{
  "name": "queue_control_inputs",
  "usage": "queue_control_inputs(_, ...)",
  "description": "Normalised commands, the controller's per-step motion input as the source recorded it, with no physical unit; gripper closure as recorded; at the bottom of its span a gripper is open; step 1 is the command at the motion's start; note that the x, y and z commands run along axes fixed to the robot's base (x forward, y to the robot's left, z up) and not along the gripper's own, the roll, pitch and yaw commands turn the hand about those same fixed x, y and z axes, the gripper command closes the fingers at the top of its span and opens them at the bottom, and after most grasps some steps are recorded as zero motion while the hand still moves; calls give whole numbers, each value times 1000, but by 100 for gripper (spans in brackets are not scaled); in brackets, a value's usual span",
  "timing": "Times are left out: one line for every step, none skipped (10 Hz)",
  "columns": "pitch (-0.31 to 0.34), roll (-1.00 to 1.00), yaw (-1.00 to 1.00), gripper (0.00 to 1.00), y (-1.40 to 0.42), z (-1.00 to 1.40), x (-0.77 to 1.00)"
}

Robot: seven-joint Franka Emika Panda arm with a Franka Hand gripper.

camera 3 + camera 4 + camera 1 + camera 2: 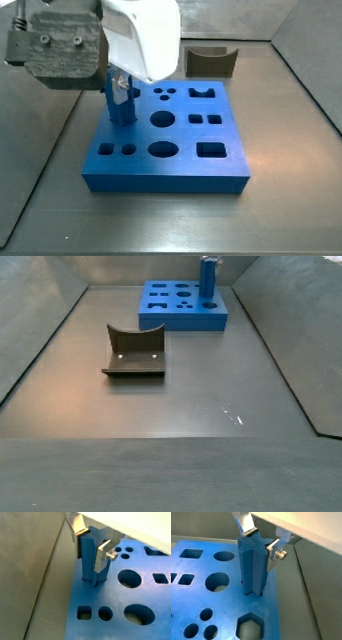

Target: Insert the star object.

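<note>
The star object (252, 564) is a tall blue peg with ridged sides and a star-shaped top. It stands upright with its foot in a hole near the edge of the big blue holed block (231, 605). My gripper (260, 543) is shut on the peg's upper part, one silver finger on each side. Both wrist views show this; in a wrist view the peg (89, 557) meets the block (113, 594) at its foot. In a side view the gripper (120, 88) holds the peg (120, 108) at the middle of the block's (167, 180) left edge.
A grey-brown curved-notch block (134, 351) lies on the grey floor apart from the blue block (181, 322); it also shows in a side view (210, 60) behind the block. Sloped grey walls enclose the floor. The peg (210, 284) shows at the far end.
</note>
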Motion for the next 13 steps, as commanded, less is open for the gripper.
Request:
queue_control_inputs(-24,-33,-163,100,0,-469,74)
queue_control_inputs(-77,0,-111,100,0,-500,0)
queue_control_inputs(-121,0,-66,100,0,-554,0)
queue_control_inputs(-110,6,-29,100,0,-623,0)
queue_control_inputs(-143,90,-20,100,-37,-797,0)
queue_control_inputs(-210,0,0,100,-200,-863,-74)
queue_control_inputs(-236,-21,0,100,-223,-811,-54)
queue_control_inputs(-273,0,-31,100,-177,-754,0)
queue_control_inputs(-260,103,-174,100,-143,-703,0)
queue_control_inputs(-286,126,-154,100,-89,-591,0)
queue_control_inputs(-153,320,-114,100,0,-611,-63)
queue_control_inputs(0,440,-103,100,-69,-509,0)
queue_control_inputs(0,454,-177,100,-37,-474,63)
